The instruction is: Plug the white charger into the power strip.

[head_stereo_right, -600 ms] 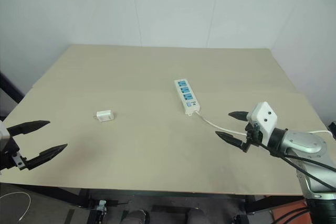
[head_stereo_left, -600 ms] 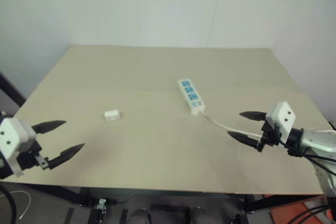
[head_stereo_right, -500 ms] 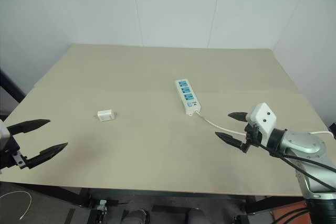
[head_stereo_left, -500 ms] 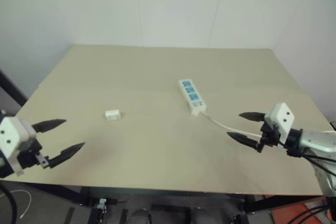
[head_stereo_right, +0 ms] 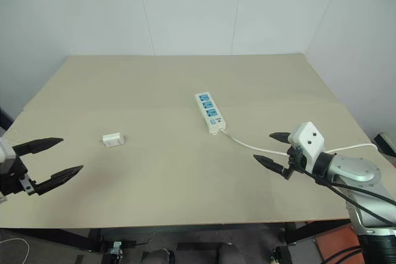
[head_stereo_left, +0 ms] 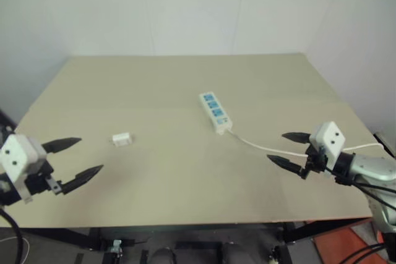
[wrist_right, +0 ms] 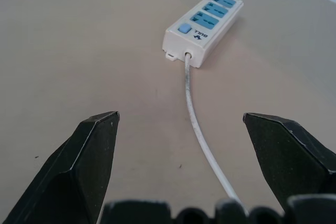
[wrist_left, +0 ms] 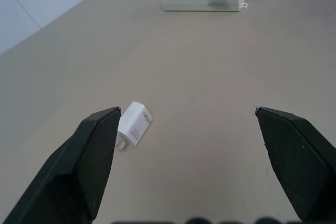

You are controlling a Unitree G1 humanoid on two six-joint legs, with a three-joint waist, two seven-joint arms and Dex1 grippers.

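The white charger (head_stereo_left: 121, 138) lies flat on the tan table (head_stereo_left: 154, 85), left of the middle; in the left wrist view the charger (wrist_left: 134, 125) shows its metal prongs. The power strip (head_stereo_left: 214, 112) lies near the table's centre, its three light-blue sockets facing up, and its thin white cord (head_stereo_left: 260, 147) trails to the right. In the right wrist view the strip (wrist_right: 203, 28) and cord (wrist_right: 196, 124) lie straight ahead. My left gripper (head_stereo_left: 72, 161) hovers open near the front left edge, short of the charger. My right gripper (head_stereo_left: 291, 148) hovers open over the cord, empty.
A white wall stands behind the table's far edge. The cord runs off past my right gripper toward the table's right edge (head_stereo_right: 356, 148). Bare tabletop (head_stereo_right: 167, 159) stretches between the two grippers.
The whole picture has shifted left, so the camera moved. Both grippers have moved a little to the right over the table, but no object on it has visibly moved.
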